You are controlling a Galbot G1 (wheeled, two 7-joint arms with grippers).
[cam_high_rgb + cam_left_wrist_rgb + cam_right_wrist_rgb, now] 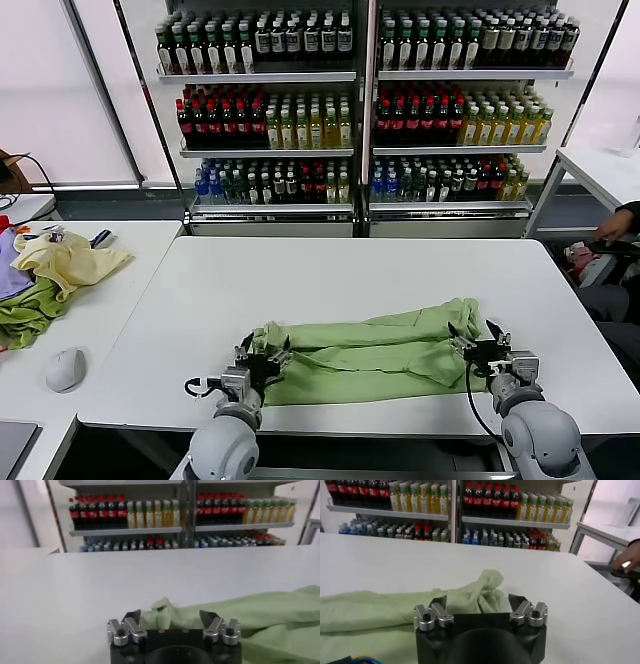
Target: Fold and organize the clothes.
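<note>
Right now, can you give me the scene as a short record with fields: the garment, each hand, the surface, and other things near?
garment: light green soft cotton shirt, folded into a long band across the near part of the table
left hand: left hand, open, at the band's left end
right hand: right hand, open, at the band's right end
surface: white rectangular table
beside: pale yellow and green crumpled clothes and a grey computer mouse on the table to the left
behind: shelves of drink bottles
</note>
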